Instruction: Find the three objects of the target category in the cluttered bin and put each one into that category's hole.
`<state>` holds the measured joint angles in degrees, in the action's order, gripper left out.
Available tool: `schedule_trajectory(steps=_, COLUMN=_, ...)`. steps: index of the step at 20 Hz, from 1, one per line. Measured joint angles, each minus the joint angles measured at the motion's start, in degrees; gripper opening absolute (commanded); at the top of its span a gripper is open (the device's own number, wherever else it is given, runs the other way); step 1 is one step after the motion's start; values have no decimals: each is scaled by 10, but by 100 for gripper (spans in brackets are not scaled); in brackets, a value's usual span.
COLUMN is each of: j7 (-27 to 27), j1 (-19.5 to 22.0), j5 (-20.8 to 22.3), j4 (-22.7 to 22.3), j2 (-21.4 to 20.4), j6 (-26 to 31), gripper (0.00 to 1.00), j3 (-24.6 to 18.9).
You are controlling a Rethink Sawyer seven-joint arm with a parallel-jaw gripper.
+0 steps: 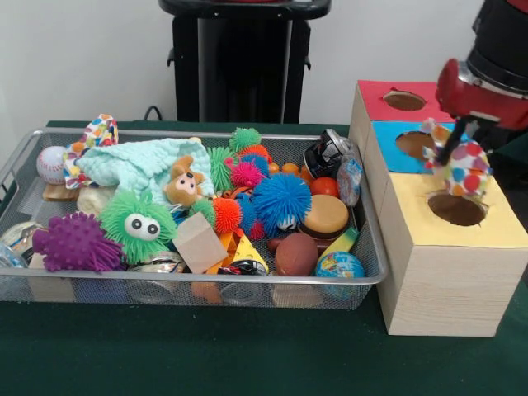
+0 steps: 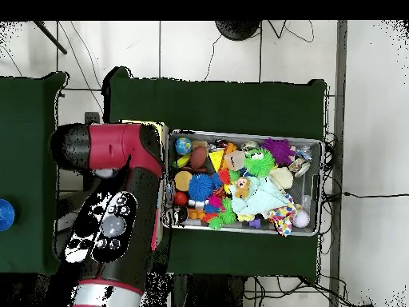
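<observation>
Here the pincer (image 1: 452,150) is closed on a dotted cloth (image 1: 464,169), which hangs right over the round hole (image 1: 456,209) in the yellow-topped box (image 1: 450,272), its lower edge just above the opening. That box stands on the green tabletop (image 1: 247,355) just beside the wire bin (image 1: 375,272). A second printed cloth (image 1: 97,136) lies at the bin's far corner, next to a mint-green cloth (image 1: 136,165) and a baseball (image 1: 50,163). From overhead, the red arm (image 2: 120,200) covers the boxes.
</observation>
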<state>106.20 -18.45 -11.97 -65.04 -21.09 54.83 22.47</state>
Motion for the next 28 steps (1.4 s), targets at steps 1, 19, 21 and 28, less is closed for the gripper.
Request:
schedule_trajectory(steps=1, j7=2, j1=0, j5=-2, j4=12, j2=7, j6=5, gripper=0, j3=0)
schedule_trajectory(steps=19, j7=77, j1=-1, j5=-43, j4=301, j2=170, j6=90, gripper=0, j3=14)
schedule_trajectory(steps=21, j7=78, j1=-2, j5=-43, j4=310, j2=175, j6=92, gripper=0, j3=14)
schedule_trajectory(steps=28, j7=78, j1=-1, j5=-43, j4=317, j2=176, j6=111, gripper=0, j3=15)
